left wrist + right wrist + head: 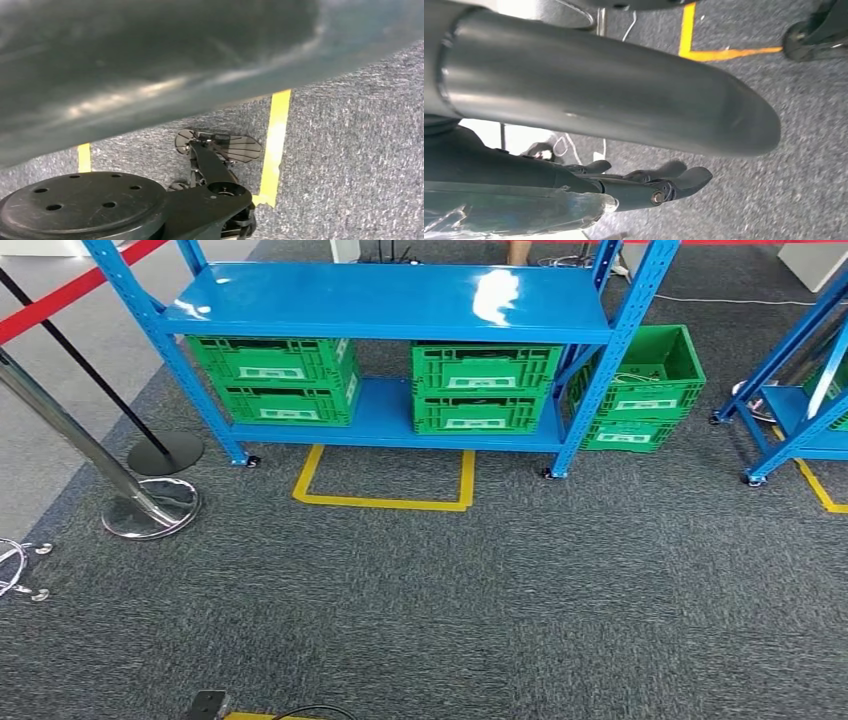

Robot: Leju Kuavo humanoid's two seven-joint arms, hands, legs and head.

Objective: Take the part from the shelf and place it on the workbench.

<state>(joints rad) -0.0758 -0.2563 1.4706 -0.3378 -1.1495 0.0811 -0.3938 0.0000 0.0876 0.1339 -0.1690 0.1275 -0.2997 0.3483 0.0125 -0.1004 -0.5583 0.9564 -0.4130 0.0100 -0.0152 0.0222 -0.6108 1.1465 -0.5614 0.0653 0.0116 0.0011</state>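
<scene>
Dark grey fingers [674, 175] of my right hand [639, 182] stretch out loosely over the carpet, nothing in them. My left hand I can't tell, the upper part of its wrist picture is a grey blur. Further out, the blue metal shelf [390, 305] fills the upper middle of the head picture, with green slatted plastic crates [485, 387] on its lower level. Can't make out the part itself. Yellow floor tape outline [385, 502] lies just in front.

Bright, even overhead light; white glare patches sit on the blue shelf top [390, 300]. The head view is sharp. Both wrist views show large, blurred, out-of-focus grey shapes close up.
</scene>
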